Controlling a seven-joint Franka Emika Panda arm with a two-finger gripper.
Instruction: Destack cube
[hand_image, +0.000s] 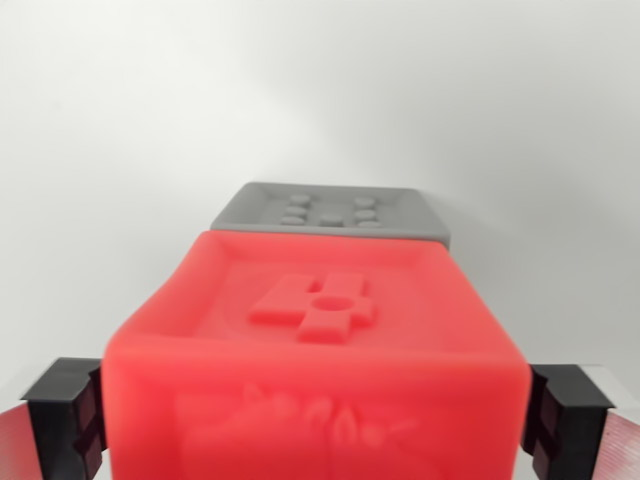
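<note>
A red cube (315, 360) fills the lower half of the wrist view, with a raised cross shape on its side face. My gripper (315, 420) is shut on it: one black finger pad (65, 415) presses its left side and the other (565, 415) its right side. Past the red cube's edge in the view a grey cube (335, 210) with raised bumps on its side sits on the white surface. The red cube hides part of the grey cube, so I cannot tell whether the two touch.
A plain white surface (120, 150) lies all around both cubes, left, right and beyond the grey one. Nothing else shows in the view.
</note>
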